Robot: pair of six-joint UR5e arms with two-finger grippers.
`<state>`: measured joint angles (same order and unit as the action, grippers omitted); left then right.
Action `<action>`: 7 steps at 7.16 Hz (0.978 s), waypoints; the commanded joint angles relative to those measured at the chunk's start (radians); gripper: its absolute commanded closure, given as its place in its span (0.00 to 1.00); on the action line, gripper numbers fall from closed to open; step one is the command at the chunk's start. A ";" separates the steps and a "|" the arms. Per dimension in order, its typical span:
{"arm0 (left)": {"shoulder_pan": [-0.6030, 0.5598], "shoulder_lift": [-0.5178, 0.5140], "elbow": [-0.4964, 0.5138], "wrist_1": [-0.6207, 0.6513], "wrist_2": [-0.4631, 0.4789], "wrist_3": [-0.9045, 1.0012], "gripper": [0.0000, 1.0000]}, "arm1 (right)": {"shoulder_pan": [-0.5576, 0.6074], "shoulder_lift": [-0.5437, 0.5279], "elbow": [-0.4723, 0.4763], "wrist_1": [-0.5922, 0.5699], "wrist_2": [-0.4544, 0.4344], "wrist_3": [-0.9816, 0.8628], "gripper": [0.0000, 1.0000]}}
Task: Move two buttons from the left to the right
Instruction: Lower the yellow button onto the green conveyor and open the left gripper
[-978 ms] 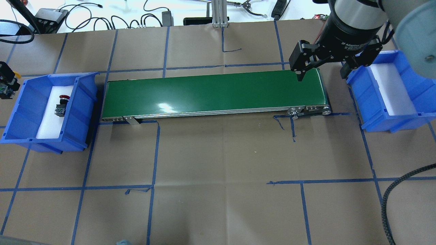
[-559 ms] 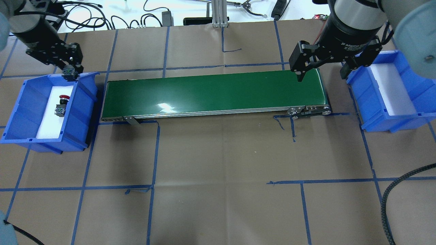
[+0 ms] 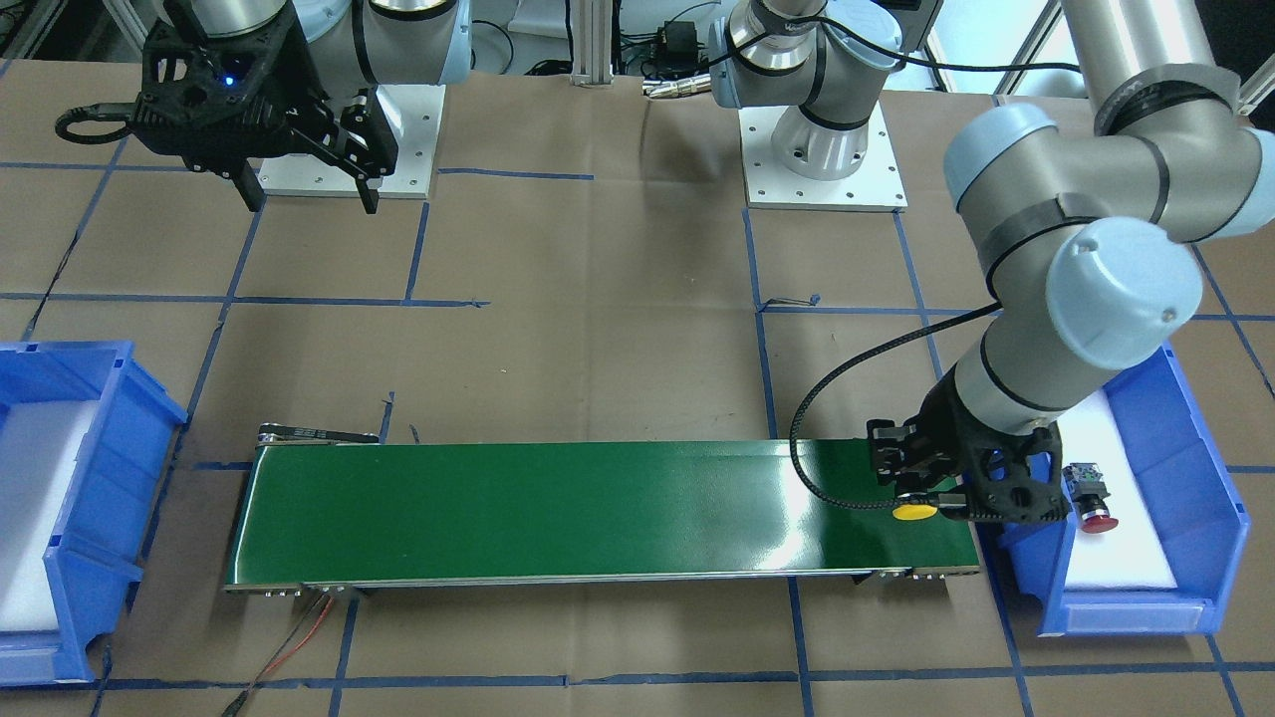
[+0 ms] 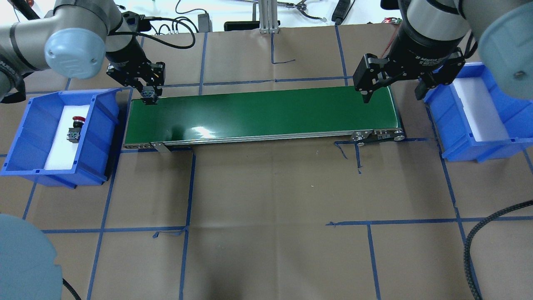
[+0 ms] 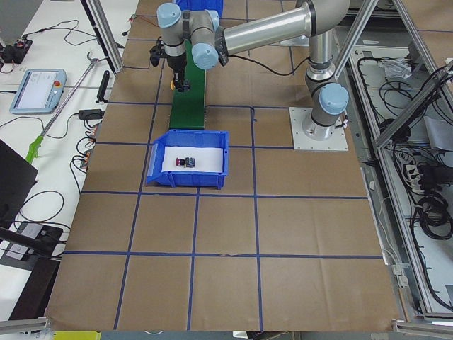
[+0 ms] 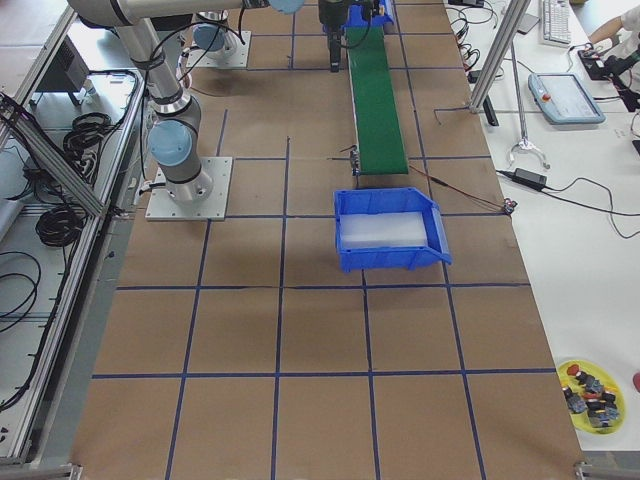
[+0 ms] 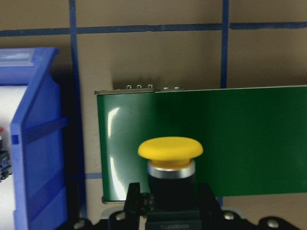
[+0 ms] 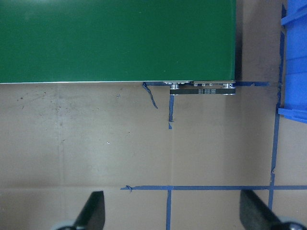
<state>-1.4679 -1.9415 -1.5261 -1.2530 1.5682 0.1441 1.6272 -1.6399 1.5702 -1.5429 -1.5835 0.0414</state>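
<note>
Left end effector (image 4: 149, 94) gripping yellow button (image 7: 170, 148); right end effector (image 4: 392, 96) spread.

Glossy green belt (image 4: 258, 114), matt brown paper table cover (image 4: 270, 187), smooth-capped yellow button (image 7: 170, 155)

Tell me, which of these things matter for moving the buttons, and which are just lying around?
Part of the job: yellow button, red button, green conveyor belt, left blue bin, right blue bin.
Just lying about: cables at the table's far edge, control tablet, yellow dish of spare parts.
</note>
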 commanded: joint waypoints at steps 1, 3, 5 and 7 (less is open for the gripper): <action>-0.006 -0.020 -0.105 0.132 -0.001 -0.001 0.89 | -0.001 0.000 0.002 0.006 -0.001 0.000 0.00; -0.006 -0.040 -0.193 0.282 -0.001 -0.011 0.89 | -0.001 0.000 0.002 0.007 0.000 0.002 0.00; -0.006 -0.043 -0.198 0.288 -0.004 -0.050 0.63 | 0.000 0.000 0.002 0.006 -0.001 0.002 0.00; -0.005 -0.033 -0.194 0.288 -0.011 -0.055 0.01 | -0.001 0.000 0.001 0.007 -0.003 0.002 0.00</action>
<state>-1.4731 -1.9814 -1.7234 -0.9655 1.5612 0.0929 1.6272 -1.6399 1.5721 -1.5360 -1.5856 0.0430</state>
